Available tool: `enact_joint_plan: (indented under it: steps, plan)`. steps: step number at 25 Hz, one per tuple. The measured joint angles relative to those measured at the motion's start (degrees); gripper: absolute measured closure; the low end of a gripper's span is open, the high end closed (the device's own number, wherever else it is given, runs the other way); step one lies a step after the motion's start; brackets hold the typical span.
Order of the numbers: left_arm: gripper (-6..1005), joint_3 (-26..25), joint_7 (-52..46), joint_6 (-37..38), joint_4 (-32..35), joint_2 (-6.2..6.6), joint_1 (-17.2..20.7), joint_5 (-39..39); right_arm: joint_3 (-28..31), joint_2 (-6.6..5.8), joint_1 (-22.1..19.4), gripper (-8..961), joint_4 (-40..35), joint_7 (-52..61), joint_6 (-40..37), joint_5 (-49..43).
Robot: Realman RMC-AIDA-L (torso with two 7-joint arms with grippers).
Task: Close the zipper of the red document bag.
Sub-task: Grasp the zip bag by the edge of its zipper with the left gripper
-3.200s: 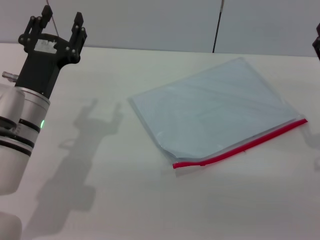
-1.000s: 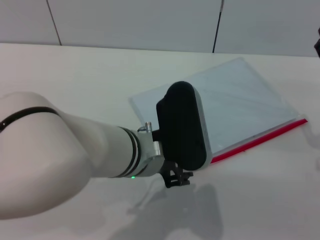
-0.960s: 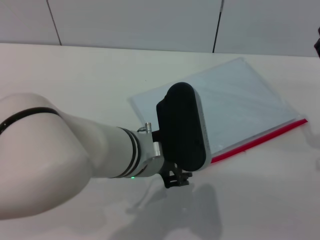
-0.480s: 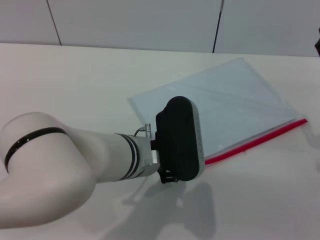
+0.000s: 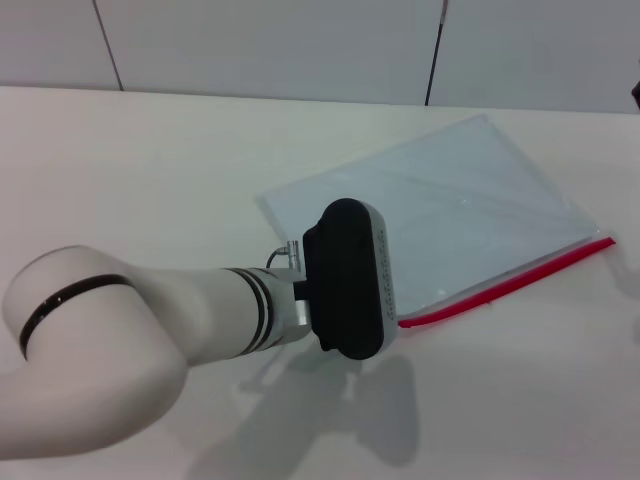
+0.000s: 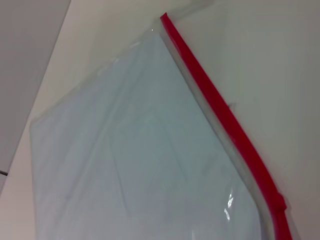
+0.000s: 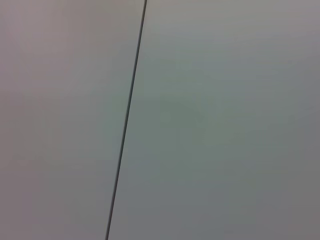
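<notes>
The red document bag (image 5: 450, 205) lies flat on the white table, a pale blue-grey translucent pouch. Its zipper (image 5: 510, 278) is the red strip along the near long edge. My left arm's black wrist housing (image 5: 348, 290) hangs over the bag's near left corner and hides both that end of the strip and the left gripper beneath it. In the left wrist view the bag (image 6: 135, 165) fills the picture, with the zipper (image 6: 225, 117) running along it and a small red lump on the strip (image 6: 278, 202). Only a dark sliver of the right arm (image 5: 637, 95) shows, at the far right edge.
The white table (image 5: 150, 170) stretches bare to the left of and in front of the bag. A grey panelled wall (image 5: 300, 40) stands behind it. The right wrist view shows only that wall (image 7: 200, 125).
My left arm swung in from the far left over the bag's near left corner. In the last second it slid slightly left, uncovering more red strip and hiding its fingers.
</notes>
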Motion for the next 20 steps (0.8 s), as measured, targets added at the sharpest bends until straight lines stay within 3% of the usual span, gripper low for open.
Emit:
enact_joint_plan:
  steps: [4, 9, 15, 20]
  plan:
    - [351, 0.6, 0.4, -3.7, -2.5, -0.10, -0.3, -0.1, 0.0, 0.07, 0.0, 220, 0.0, 0.0, 0.0, 0.0]
    - [440, 0.8, 0.4, -7.4, -6.0, -0.13, -0.8, 0.0, 0.1, 0.08, 0.0, 221, 0.0, 0.0, 0.0, 0.0]
    - [674, 1.3, 0.5, -10.9, -7.5, -0.19, -0.5, 0.3, -0.2, 0.06, 0.0, 221, 0.0, -0.1, -0.2, 0.0]
    - [892, 1.3, 0.5, -14.3, -7.7, -0.18, 0.7, 1.3, -4.9, -0.06, 0.2, 222, -2.5, -0.7, -0.4, -5.1]
